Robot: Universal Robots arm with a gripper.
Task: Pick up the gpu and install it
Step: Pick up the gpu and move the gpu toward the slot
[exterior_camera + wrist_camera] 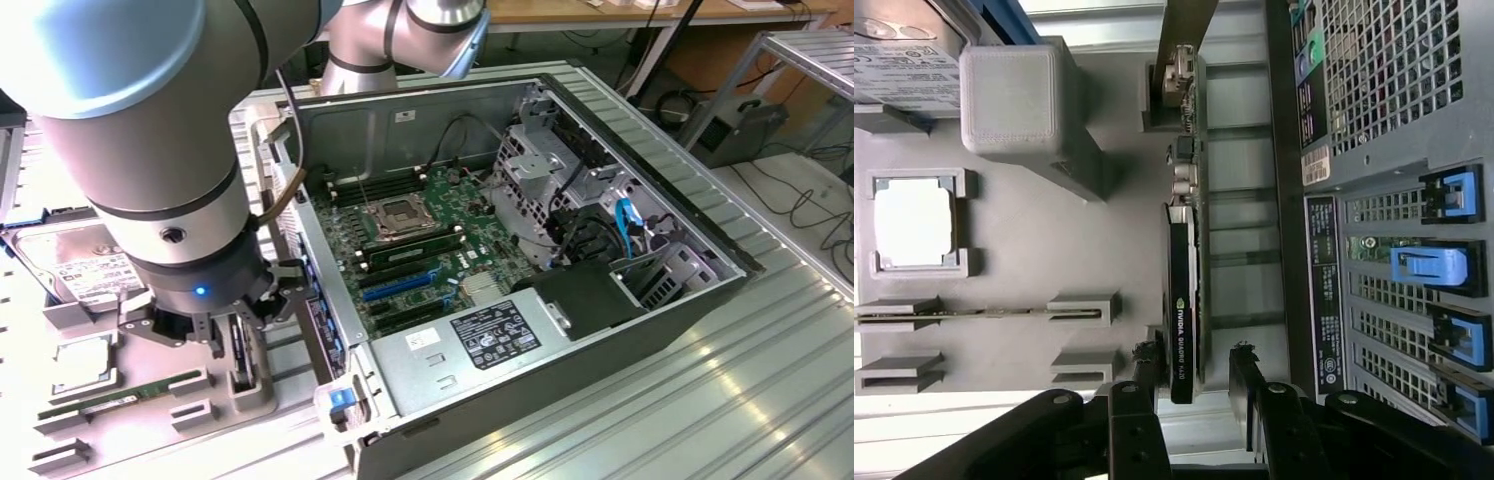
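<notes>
**Gripper (1194, 362) set astride the gpu (1185, 300), which stands on edge in the grey parts tray (1024, 260) just beside the open computer case (561, 270).**

The jaws are apart, one on each side of the card's near end. A gap shows on both sides, so nothing is clamped. The card is judged rigid and fairly light, but fragile. Pressure would harm its fan, small board components and contact edge, so the flat faces of the black shroud look the safest place to take hold. The wrist view gives the card edge-on, with its printed label and the clearance at each jaw. The exterior view gives the motherboard (420, 245) and its expansion slots (400, 283) inside the case, with the arm (147, 130) hanging over the tray.
</notes>
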